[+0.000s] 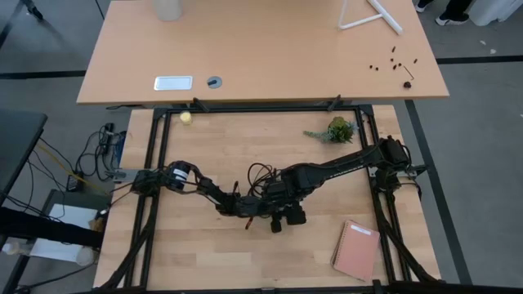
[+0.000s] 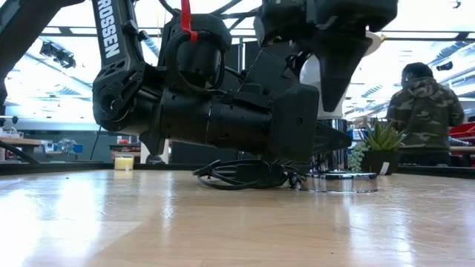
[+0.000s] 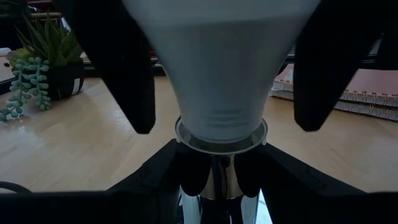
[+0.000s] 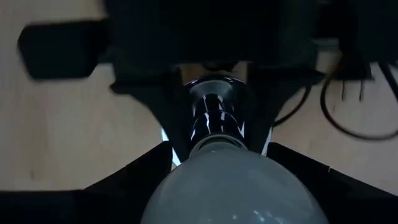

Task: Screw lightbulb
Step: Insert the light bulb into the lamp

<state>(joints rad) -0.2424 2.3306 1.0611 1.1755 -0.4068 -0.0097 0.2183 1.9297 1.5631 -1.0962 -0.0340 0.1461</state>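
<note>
The white frosted lightbulb [image 3: 217, 68] stands upright with its base in the silver socket [image 3: 221, 134]; it also shows in the right wrist view [image 4: 239, 190]. The socket's stem [image 2: 331, 154] rises from a round silver disc [image 2: 343, 182] that rests on the table, with a black cord [image 2: 237, 176] beside it. My left gripper [image 3: 217, 186] lies level at mid table and is shut on the socket stem. My right gripper [image 4: 236, 186] points down from above and is shut on the bulb. In the high view both grippers [image 1: 270, 208] meet and hide the bulb. My left gripper pinches the socket's silver stem [image 3: 219, 180] between its two fingers, just below the collar. The fingers come level from the table's left side and lie across the upright stem. The disc stays on the table. My right gripper has the bulb's wide glass part [image 3: 161, 37] between its two fingers [image 3: 134, 68], one on each side. The fingers point down from above. The bulb stands upright with its narrow end in the socket.
A small potted succulent [image 1: 335, 131] stands at the back right, and a pink notebook [image 1: 357, 249] lies at the front right. A small yellow object [image 1: 186, 118] sits at the far left edge. A person [image 2: 423, 111] stands beyond the table.
</note>
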